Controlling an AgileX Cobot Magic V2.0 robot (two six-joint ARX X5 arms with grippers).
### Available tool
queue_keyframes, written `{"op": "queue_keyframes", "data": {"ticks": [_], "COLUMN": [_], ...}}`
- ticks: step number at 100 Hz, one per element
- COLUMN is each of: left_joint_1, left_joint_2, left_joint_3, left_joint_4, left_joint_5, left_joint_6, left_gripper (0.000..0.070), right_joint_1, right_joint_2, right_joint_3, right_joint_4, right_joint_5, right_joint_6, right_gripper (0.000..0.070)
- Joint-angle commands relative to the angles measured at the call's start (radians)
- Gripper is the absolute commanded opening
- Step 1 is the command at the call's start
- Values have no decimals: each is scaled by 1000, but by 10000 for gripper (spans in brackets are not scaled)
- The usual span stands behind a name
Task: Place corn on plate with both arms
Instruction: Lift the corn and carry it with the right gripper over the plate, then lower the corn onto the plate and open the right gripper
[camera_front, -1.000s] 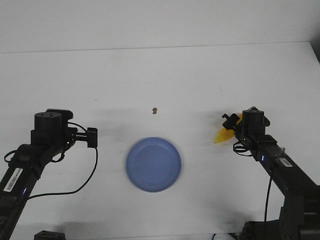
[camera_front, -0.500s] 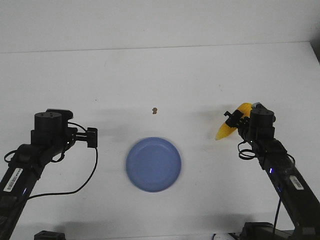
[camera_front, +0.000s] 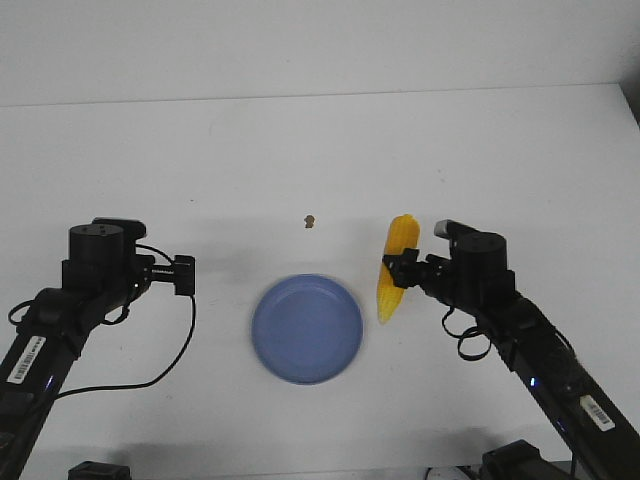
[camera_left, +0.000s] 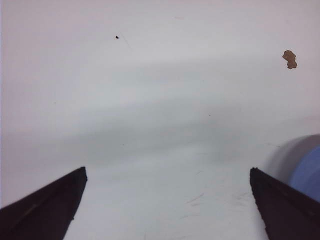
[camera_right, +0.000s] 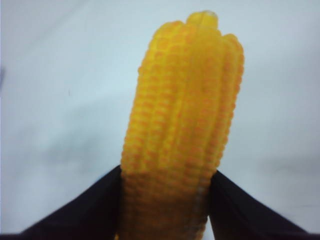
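My right claw (camera_front: 402, 270) is clenched on the bright yellow-orange tapered corn cob (camera_front: 396, 266); my left claw (camera_left: 167, 200) gapes wide, holding nothing.

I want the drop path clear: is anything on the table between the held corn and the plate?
No. The front view shows only a narrow strip of bare white table between the corn in the right gripper and the plate rim.

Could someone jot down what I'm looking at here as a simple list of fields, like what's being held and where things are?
held item: corn, gripped by the right gripper
corn position: above the table, just right of the plate, not over it
plate: blue, nothing on it
left gripper: open, holding nothing, left of the plate
table: white, with a small brown speck beyond the plate
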Motion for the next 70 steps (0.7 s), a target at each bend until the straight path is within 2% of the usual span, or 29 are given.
{"op": "queue_keyframes", "data": {"ticks": [1, 16, 44, 57, 70], "left_joint_1": [-3, -3, -3, -3, -3], "left_joint_2": [9, 9, 9, 9, 9], "left_joint_3": [11, 11, 11, 11, 11], "left_joint_4": [1, 1, 0, -2, -2], "left_joint_5": [5, 5, 5, 5, 5], "left_joint_6": [1, 1, 0, 0, 0], "left_gripper": [700, 700, 700, 700, 700], "right_joint_1": [71, 214, 347, 374, 390], "right_joint_2": [30, 105, 292, 348, 366], "right_joint_3": [10, 10, 10, 12, 12], "right_joint_4": [26, 64, 208, 207, 200], "right_joint_5": [24, 121, 138, 139, 145], "right_joint_6": [-21, -11, 70, 84, 84], "right_gripper": [271, 271, 273, 309, 386]}}
